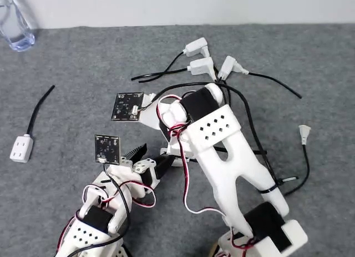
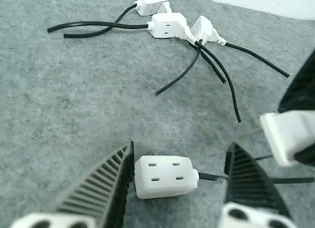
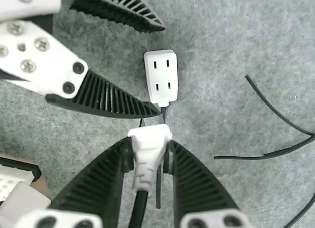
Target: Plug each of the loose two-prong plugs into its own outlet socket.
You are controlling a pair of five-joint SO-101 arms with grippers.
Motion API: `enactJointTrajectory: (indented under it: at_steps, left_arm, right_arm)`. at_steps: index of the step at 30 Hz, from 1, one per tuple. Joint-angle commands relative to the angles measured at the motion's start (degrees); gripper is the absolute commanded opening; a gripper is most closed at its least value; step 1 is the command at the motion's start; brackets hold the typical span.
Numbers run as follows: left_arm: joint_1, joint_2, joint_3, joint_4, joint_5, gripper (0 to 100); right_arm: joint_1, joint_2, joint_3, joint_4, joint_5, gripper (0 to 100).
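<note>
While a grey felt mat [image 1: 72, 63] runs back to a white wall [image 1: 166, 4], a clear bottle [image 1: 14, 24] stands far left and a lone socket [image 1: 21, 147] on a short black cord lies left of the arms. Mid-table, the left gripper [image 2: 181, 156] is spread wide around a white outlet socket [image 2: 165, 176], slots up, fingers not touching it; just beside it the right gripper [image 3: 149, 144] is clamped on a white plug [image 3: 147, 151]. Three white cord ends [image 1: 202, 65] cluster behind, and a spare plug [image 1: 304, 133] lies far right.
</note>
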Motion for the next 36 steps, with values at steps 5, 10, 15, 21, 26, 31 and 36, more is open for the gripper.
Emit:
enactJointTrajectory:
  at_steps: [5,10,15,21,26,31,36]
  left_arm:
    - [-8.00,-0.53,-0.57,0.09,-0.18,29]
    - [-21.80,-0.62,-0.48,0.09,-0.18,29]
    - [-35.08,-0.62,-0.31,0.26,-0.18,29]
    - [-45.45,-0.53,-0.31,0.44,-0.18,29]
    - [-46.07,-0.53,-0.31,0.44,-0.18,29]
    - [-46.07,-0.53,-0.31,0.44,-0.18,29]
    - [-45.98,-0.53,-0.31,0.44,-0.97,29]
  right_arm:
    - [1.54,0.66,-0.53,1.27,-0.09,0.9]
    - [5.49,4.44,-0.62,0.04,0.18,0.9]
    - [5.67,8.40,-0.62,-2.86,-0.26,0.9]
    - [4.18,14.99,-3.16,-5.67,-0.26,0.9]
    - [3.56,24.48,-11.16,-5.05,-0.35,0.9]
    - [2.33,30.02,-18.20,-4.88,-2.02,0.9]
    - [-1.19,32.40,-19.52,-2.95,-2.29,0.9]
